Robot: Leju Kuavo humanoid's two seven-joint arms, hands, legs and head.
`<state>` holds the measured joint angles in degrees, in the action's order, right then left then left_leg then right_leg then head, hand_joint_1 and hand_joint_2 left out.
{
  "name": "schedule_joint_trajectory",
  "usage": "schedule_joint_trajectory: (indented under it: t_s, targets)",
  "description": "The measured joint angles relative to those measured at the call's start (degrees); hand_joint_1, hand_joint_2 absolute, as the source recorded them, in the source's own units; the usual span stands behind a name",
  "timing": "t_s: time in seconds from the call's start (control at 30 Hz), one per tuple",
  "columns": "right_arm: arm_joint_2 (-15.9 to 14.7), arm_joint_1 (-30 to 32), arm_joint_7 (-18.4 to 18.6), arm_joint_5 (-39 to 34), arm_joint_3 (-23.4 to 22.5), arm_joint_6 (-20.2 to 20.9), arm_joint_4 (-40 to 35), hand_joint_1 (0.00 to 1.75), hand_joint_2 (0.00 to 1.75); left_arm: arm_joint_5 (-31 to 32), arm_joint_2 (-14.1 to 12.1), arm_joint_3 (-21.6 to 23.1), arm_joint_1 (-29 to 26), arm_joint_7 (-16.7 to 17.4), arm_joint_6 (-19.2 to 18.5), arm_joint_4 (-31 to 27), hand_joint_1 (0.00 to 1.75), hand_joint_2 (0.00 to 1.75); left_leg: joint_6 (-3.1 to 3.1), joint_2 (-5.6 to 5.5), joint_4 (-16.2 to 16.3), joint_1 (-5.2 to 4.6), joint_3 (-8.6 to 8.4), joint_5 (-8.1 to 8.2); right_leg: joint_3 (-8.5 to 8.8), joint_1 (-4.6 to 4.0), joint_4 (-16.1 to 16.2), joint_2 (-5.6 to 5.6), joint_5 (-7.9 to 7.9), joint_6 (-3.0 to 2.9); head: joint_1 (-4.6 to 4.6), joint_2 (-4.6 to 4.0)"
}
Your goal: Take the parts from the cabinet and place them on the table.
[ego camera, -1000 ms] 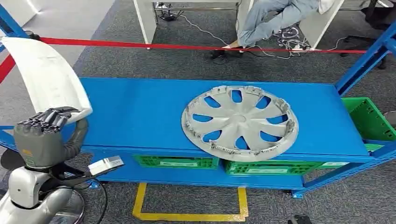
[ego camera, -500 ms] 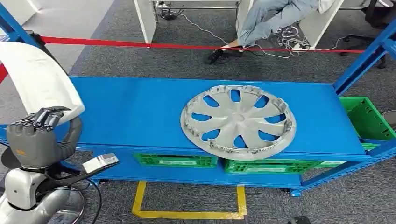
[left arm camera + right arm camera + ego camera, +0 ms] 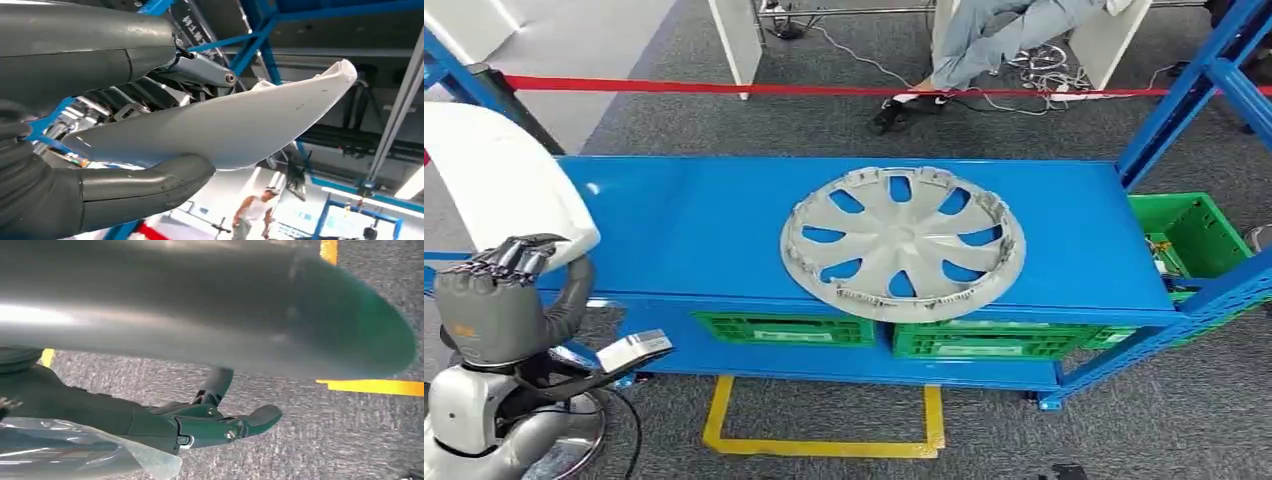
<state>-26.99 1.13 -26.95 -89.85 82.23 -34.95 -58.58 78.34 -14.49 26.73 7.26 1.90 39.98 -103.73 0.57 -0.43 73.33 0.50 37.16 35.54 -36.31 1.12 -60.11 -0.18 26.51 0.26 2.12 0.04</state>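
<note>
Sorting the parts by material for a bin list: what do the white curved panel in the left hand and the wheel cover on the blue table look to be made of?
White curved panel, gripped by the left hand: likely moulded plastic, smooth and semi-gloss; it is thin, with soft highlights.

Wheel cover on the blue table: probably silver-painted plastic, satin; its rim clips look moulded. Metal cannot be ruled out.

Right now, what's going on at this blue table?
The left robot hand grips a curved white panel, holding it raised at the left end of the blue table, not yet set down. A silver wheel cover already lies flat on the tabletop, its near edge overhanging the front. Green crates sit on the shelf below. The right robot hand hangs over the carpet, fingers extended and holding nothing.
</note>
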Motion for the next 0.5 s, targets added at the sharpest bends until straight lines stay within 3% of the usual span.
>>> schedule_joint_trajectory:
  t_s: [0.07, 0.1, 0.13, 0.2, 0.23, 0.27, 0.3, 0.33, 0.4, 0.43, 0.47, 0.5]
  targets:
    - [0.0, 0.0, 0.0, 0.0, 0.0, 0.0, -0.3, 0.0, 0.0, 0.0, -0.2, -0.1, 0.0, 0.1, 0.0, 0.0, 1.75, 1.75, -1.39, 0.0, -10.5, -0.53, -6.86, -3.85, -0.76, -0.33, 0.0, -0.02, -0.82, 0.02, 0.02, 0.0]
    - [0.0, 0.0, 0.0, 0.0, 0.0, -0.2, -0.5, 0.0, 0.0, -0.1, -0.3, -0.2, 0.1, 0.2, 0.0, 0.0, 1.75, 1.75, -2.23, 0.21, -14.9, -1.02, -9.35, -3.59, -0.88, -0.28, 0.0, -0.11, -1.22, 0.16, 0.07, 0.0]
    - [0.0, 0.0, 0.0, 0.0, 0.0, -0.4, -0.7, 0.0, 0.0, -0.2, -0.3, -0.2, 0.0, 0.4, 0.0, 0.0, 1.75, 1.75, -2.0, 0.47, -15.4, -1.05, -9.36, -3.82, -1.15, -0.54, 0.0, -0.12, -1.58, 0.55, 0.13, 0.0]
    - [0.0, 0.0, 0.0, 0.0, 0.0, -0.8, -0.9, 0.0, 0.0, -0.5, -0.7, -0.7, -0.4, 0.7, 0.0, 0.0, 1.75, 1.75, -1.85, 0.38, -15.3, -1.44, -8.86, -4.4, -1.32, -0.09, 0.3, -0.28, -2.46, 1.28, 0.09, 0.0]
    - [0.0, -0.1, 0.0, 0.0, 0.0, -0.8, -1.0, 0.0, 0.0, -0.6, -1.0, -1.0, -0.9, 0.7, 0.0, 0.0, 1.75, 1.75, -2.07, 0.38, -15.4, -1.61, -8.74, -4.9, -1.19, 0.01, 0.7, -0.28, -3.04, 1.69, 0.0, 0.0]
    - [-0.1, 0.0, 0.1, 0.0, 0.2, -0.9, -1.1, 0.0, 0.0, -0.9, -1.2, -1.3, -1.3, 0.7, 0.0, -0.1, 1.75, 1.75, -2.36, 0.54, -16.5, -1.12, -8.44, -6.2, -1.5, -0.13, 0.8, -0.21, -3.2, 2.03, 0.0, 0.0]
    - [-0.1, -0.1, 0.3, 0.0, 0.2, -0.9, -1.1, 0.0, 0.0, -1.0, -1.3, -1.8, -1.7, 0.7, 0.0, -0.3, 1.75, 1.75, -2.57, 0.8, -16.7, -1.05, -8.02, -6.92, -2.13, -0.05, 0.0, -0.09, -1.25, 2.08, 0.09, 0.0]
    - [-0.1, -0.1, 0.5, 0.0, 0.3, -0.9, -1.1, 0.0, 0.0, -1.2, -1.5, -2.4, -2.2, 0.6, 0.0, -0.5, 1.75, 1.75, -3.05, 0.78, -16.7, -1.07, -7.09, -7.63, -3.33, -0.08, -2.7, 0.04, 2.62, 2.18, 0.22, 0.0]
    - [-0.1, -0.1, 0.6, 0.0, 0.4, -1.1, -1.1, 0.0, 0.0, -1.5, -1.7, -3.4, -3.4, 0.5, 0.0, -0.8, 1.75, 1.75, -3.17, 0.77, -16.7, -1.2, -5.48, -8.84, -4.88, -0.06, -10.7, 0.05, 8.5, 2.43, 0.15, 0.0]
    - [-0.1, -0.2, 0.6, 0.0, 0.4, -1.2, -1.1, 0.0, 0.0, -1.5, -1.8, -3.7, -3.8, 0.5, 0.0, -0.8, 1.75, 1.75, -3.17, 0.77, -16.6, -1.24, -4.53, -9.51, -5.42, -0.08, -14.5, 0.04, 9.78, 2.57, 0.24, 0.0]
    - [-0.1, -0.2, 0.7, 0.0, 0.5, -1.2, -1.1, 0.0, 0.0, -1.5, -1.9, -3.9, -4.1, 0.5, 0.0, -0.8, 1.75, 1.75, -3.12, 0.77, -16.6, -1.26, -3.65, -10.2, -4.98, -0.08, -16.1, 0.05, 9.12, 2.62, 0.2, 0.0]
    - [-0.1, -0.2, 0.7, 0.0, 0.5, -1.2, -1.1, 0.0, 0.0, -1.5, -2.0, -4.0, -4.3, 0.5, 0.0, -0.8, 1.75, 1.75, -3.02, 0.75, -16.6, -1.27, -2.81, -10.84, -3.38, -0.07, -15.3, 0.04, 7.15, 2.67, 0.22, 0.0]
